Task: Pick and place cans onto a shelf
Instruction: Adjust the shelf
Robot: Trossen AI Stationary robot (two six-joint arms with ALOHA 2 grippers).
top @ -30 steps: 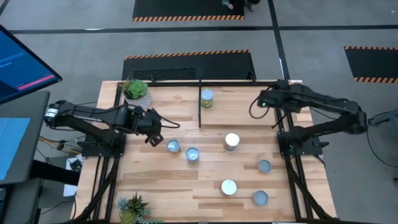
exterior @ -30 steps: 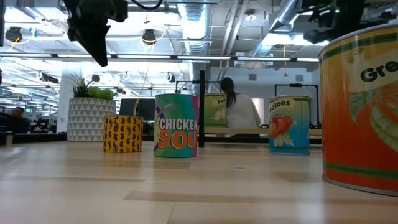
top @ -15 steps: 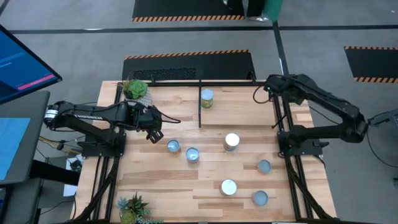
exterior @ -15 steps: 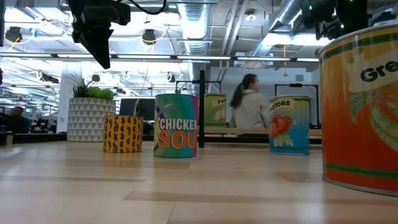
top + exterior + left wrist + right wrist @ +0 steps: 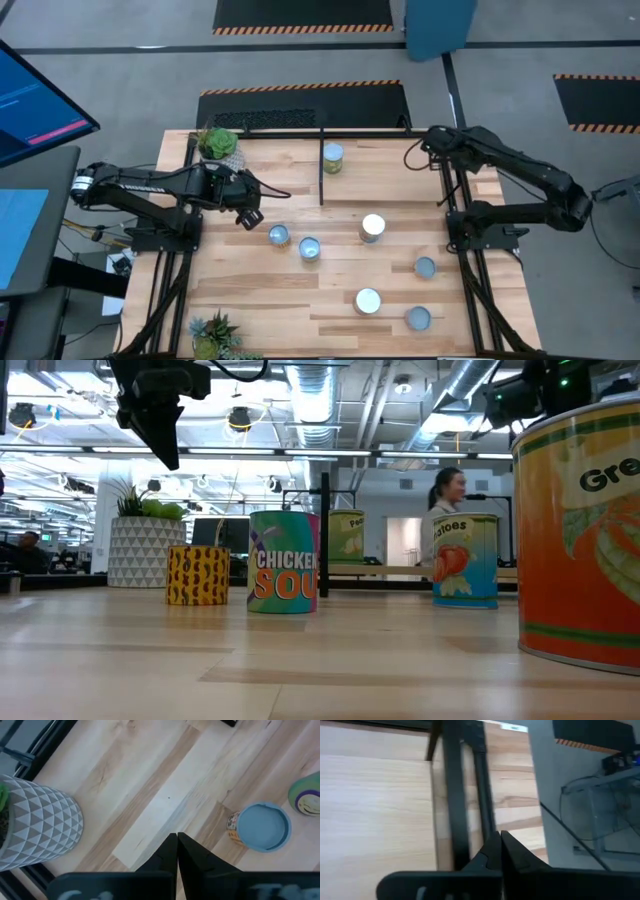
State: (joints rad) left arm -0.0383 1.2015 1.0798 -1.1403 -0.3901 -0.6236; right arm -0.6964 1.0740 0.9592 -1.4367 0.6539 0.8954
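Note:
Seven cans stand upright on the wooden table. One can (image 5: 332,157) stands in the shelf (image 5: 270,133) at the far edge, just right of its black divider rod (image 5: 321,175). The others are mid-table: two (image 5: 279,235) (image 5: 309,248) near my left gripper, one (image 5: 372,227) at centre, and three nearer the front right (image 5: 424,267) (image 5: 367,301) (image 5: 418,318). My left gripper (image 5: 248,216) is shut and empty, raised above the table left of the nearest can (image 5: 263,826). My right gripper (image 5: 499,838) is shut and empty, above the shelf's far right corner (image 5: 420,148).
A potted plant in a patterned white pot (image 5: 218,146) stands at the table's far left corner, and another plant (image 5: 215,335) at the near left corner. Black frame rods (image 5: 452,795) run along the table's right edge. A person (image 5: 447,490) walks in the room behind.
My right gripper has moved a little down and to the right, staying shut. The person in the room behind has walked toward the right. The cans have not moved.

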